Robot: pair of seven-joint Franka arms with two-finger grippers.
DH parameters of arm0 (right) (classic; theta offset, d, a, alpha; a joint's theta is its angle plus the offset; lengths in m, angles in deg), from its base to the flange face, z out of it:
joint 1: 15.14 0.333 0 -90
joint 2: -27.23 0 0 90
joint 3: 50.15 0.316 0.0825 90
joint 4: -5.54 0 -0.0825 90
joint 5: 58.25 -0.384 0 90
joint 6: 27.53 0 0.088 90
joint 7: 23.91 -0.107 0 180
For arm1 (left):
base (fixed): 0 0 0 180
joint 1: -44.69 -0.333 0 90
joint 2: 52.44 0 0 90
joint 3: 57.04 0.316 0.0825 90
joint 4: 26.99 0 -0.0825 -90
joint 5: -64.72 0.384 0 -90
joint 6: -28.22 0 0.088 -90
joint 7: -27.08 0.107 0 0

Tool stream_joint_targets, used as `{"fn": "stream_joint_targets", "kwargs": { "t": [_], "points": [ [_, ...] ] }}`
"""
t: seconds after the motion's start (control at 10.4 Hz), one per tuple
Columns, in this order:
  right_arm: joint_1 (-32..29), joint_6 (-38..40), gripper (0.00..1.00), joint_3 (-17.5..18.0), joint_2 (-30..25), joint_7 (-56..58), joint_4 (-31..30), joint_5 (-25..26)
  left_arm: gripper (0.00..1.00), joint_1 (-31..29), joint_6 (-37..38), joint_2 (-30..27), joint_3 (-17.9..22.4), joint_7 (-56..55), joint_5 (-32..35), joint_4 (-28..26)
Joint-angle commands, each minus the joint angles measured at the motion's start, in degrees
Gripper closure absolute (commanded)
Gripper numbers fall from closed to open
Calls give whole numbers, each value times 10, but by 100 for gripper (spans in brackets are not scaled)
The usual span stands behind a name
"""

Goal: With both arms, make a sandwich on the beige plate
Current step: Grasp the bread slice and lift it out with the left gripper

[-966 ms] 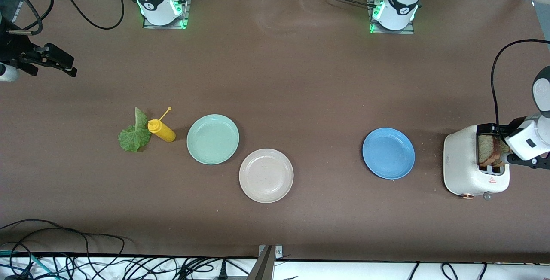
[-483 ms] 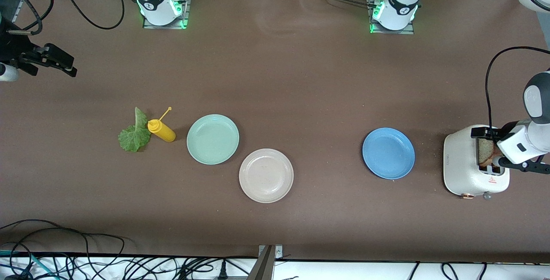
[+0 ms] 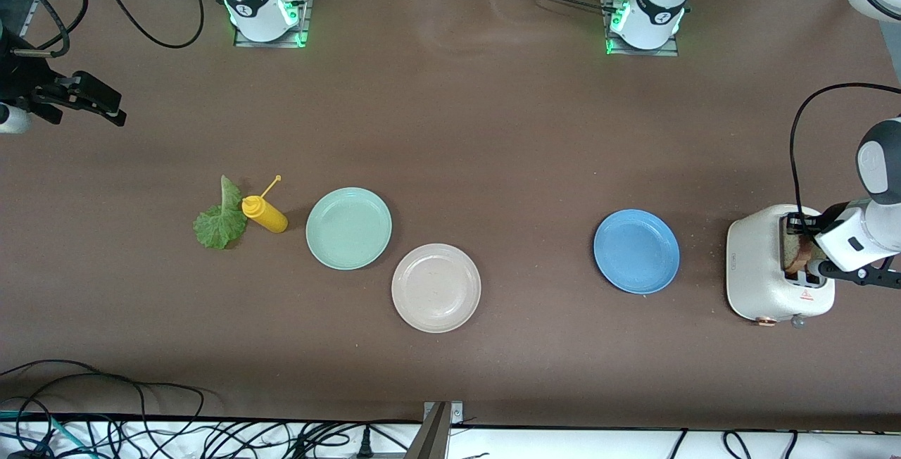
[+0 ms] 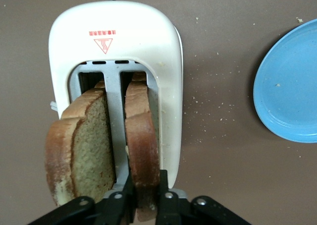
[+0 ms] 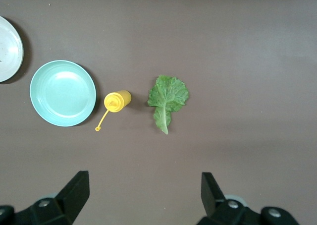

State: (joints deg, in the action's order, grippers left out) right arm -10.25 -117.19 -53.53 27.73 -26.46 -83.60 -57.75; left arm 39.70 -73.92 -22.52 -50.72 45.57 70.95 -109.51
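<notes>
Two tan bread slices with dark crusts stand in the white toaster (image 3: 757, 269) at the left arm's end of the table. My left gripper (image 3: 806, 248) is over the toaster, shut on one bread slice (image 4: 141, 131) by its crust, with its fingers (image 4: 144, 183) on either side. The second slice (image 4: 81, 145) leans in the other slot. The beige plate (image 3: 436, 288) is bare, nearer the front camera than the mint plate. The green lettuce leaf (image 3: 219, 219) lies flat on the table, also in the right wrist view (image 5: 168, 98). My right gripper (image 3: 105, 103) waits open (image 5: 143, 195) high over the right arm's end.
A yellow squeeze bottle (image 3: 265, 213) lies beside the lettuce. A mint green plate (image 3: 348, 228) sits beside the bottle. A blue plate (image 3: 636, 251) lies between the beige plate and the toaster, with crumbs around it. Cables hang along the table's front edge.
My left gripper has come down onto the toaster and closed on one bread slice. The right arm has not moved.
</notes>
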Motion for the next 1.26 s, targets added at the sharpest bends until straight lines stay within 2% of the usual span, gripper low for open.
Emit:
{"fn": "stream_joint_targets", "kwargs": {
  "t": [0.0, 0.48, 0.68, 0.87, 1.06, 1.16],
  "points": [
    [2, 11, 0, 0, 3, -6, 12, -6, 100, -2, -2, 4, 0, 13, 3, 24],
    [1, 11, 0, -1, 3, -5, 12, -7, 100, -5, 8, -15, 13, 41, 11, 93],
    [1, 11, 0, -1, 3, -6, 12, -6, 100, -4, 33, -23, 15, 43, 6, 117],
    [1, 11, 0, -1, 3, -6, 12, -6, 100, 6, 93, -23, 8, 30, 2, 149],
    [1, 11, 0, -1, 3, -6, 12, -7, 100, 40, 135, -25, -14, -80, -7, 157],
    [1, 11, 0, -1, 3, -6, 12, -7, 100, 45, 141, -27, -29, -149, -48, 155]
  ]
}}
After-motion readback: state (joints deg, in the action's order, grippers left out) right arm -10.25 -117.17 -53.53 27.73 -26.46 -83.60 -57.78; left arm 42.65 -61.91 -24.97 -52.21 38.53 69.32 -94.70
